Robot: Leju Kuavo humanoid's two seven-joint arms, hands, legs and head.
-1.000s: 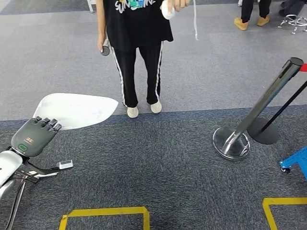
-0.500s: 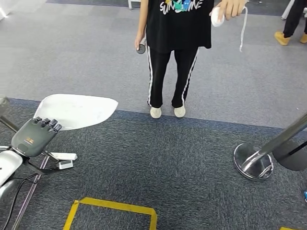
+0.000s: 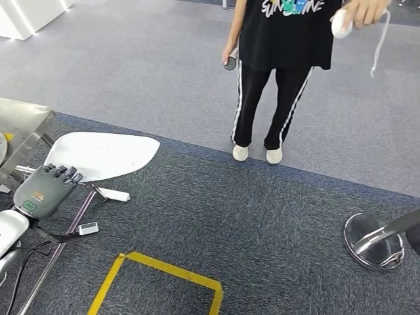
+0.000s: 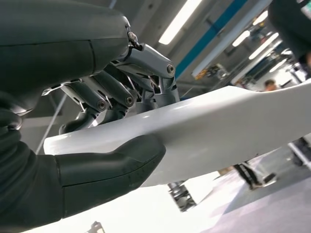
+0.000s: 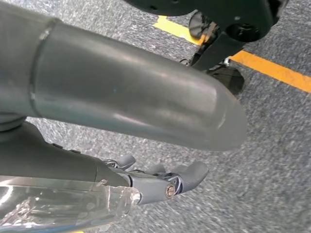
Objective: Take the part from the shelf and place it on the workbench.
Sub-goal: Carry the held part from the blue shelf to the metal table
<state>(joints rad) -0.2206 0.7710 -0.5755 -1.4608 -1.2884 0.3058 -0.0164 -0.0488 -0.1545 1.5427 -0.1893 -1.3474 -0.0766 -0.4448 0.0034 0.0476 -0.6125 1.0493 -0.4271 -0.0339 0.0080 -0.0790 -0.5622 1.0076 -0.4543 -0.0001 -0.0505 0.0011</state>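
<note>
A: What did the left hand (image 3: 43,190) have?

B: It gripped the white part (image 3: 104,153), a flat curved panel. In the left wrist view the thumb (image 4: 110,165) lay along one face of the part (image 4: 220,131) and the fingers (image 4: 106,94) curled over the other, so the hold looked firm. The panel stuck out ahead of the hand, carried above the grey carpet (image 3: 257,223).

A: And the right hand?

B: The right hand (image 5: 165,182) hung low over the carpet with nothing in it. Its fingers looked loosely curled with gaps between them; I read that as open, though the view was cramped.

A: What lay around?

B: A metal workbench (image 3: 22,128) sat at the far left, just beside the held panel. A yellow taped outline (image 3: 163,272) marked the floor below. A person (image 3: 282,72) stood well ahead holding a small white ball (image 3: 340,23), and a chrome post base (image 3: 374,239) sat off to the right.

A: So which step was it?

B: The pick looked done; I judged this the carrying stretch. A corner of the workbench's tabletop was visible at the far left. The next move would call for reaching the workbench, keeping the panel level and clear of its edge, then lowering it flat before loosening the fingers.
</note>
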